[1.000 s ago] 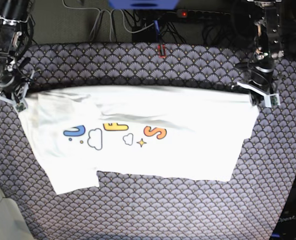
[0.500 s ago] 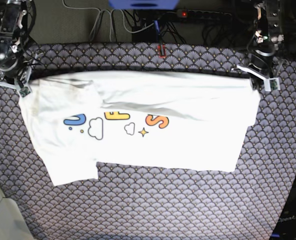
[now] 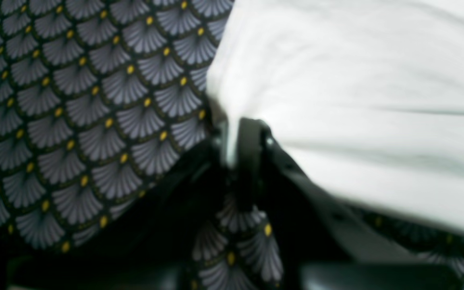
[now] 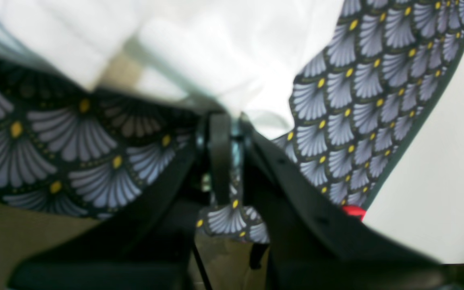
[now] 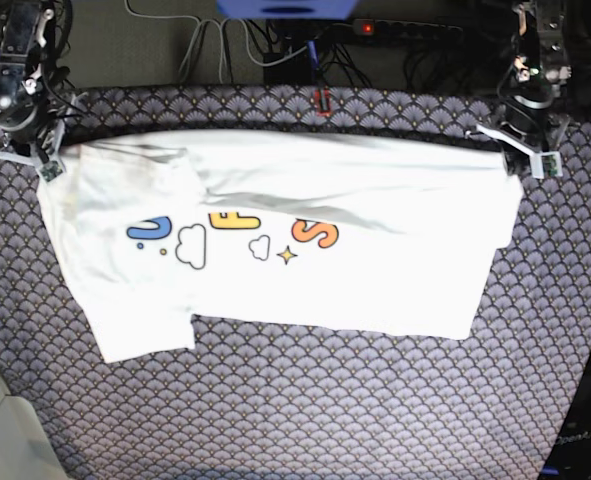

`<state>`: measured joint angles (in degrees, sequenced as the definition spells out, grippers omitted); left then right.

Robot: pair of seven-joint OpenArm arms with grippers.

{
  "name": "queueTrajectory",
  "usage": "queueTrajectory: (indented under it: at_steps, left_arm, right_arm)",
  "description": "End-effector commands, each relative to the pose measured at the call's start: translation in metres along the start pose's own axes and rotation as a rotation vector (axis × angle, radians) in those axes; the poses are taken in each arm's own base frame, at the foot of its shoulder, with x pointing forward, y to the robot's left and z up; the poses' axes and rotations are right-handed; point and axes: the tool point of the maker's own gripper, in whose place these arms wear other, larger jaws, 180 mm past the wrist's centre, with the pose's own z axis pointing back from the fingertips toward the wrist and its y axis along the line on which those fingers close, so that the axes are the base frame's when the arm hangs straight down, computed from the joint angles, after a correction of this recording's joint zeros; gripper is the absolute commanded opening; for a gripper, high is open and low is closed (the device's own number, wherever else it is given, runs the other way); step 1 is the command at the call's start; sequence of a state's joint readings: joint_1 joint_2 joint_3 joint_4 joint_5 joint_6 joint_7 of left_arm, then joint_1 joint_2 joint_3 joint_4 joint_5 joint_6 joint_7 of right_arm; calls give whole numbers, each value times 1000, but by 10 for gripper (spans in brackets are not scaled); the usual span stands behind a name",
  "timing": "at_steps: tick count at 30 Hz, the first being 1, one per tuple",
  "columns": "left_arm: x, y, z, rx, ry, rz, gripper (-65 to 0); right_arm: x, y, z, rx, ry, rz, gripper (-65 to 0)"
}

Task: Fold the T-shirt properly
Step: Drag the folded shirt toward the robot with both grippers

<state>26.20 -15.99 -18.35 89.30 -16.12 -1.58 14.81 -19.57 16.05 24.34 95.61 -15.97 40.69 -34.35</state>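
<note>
One T-shirt (image 5: 275, 250) lies spread across the patterned counter (image 5: 325, 410), its upper corners pinched by two raised arms: left gripper (image 5: 524, 158) upper right, right gripper (image 5: 37, 160) upper left.

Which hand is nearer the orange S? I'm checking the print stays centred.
Left. The left hand grips the T-shirt corner up-right of the orange S; the right hand holds the far opposite corner.
</note>
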Motion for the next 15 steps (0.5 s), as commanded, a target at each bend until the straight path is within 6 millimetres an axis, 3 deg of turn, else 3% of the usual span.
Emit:
queueTrajectory:
  at_steps: [1,5,8,10,15]
  left_arm:
    - [13,16,4,41,-43,-14,-520]
    - [17,11,6,4,-54,-24,-292]
    - [26,4,8,-28,-78,-34,-178]
    - [37,11,11,-9,-108,-30,-145]
    - [70,37,19,61,-196,-19,-142]
  right_arm:
    - [-4,-23,7,-63,14,3,-566]
    - [-9,-35,10,-94,17,-22,-396]
    - [-19,-52,16,-141,32,-69,-359]
    - [-26,-63,21,-173,39,-105,-359]
    - [-25,-87,28,-236,24,-153,-359]
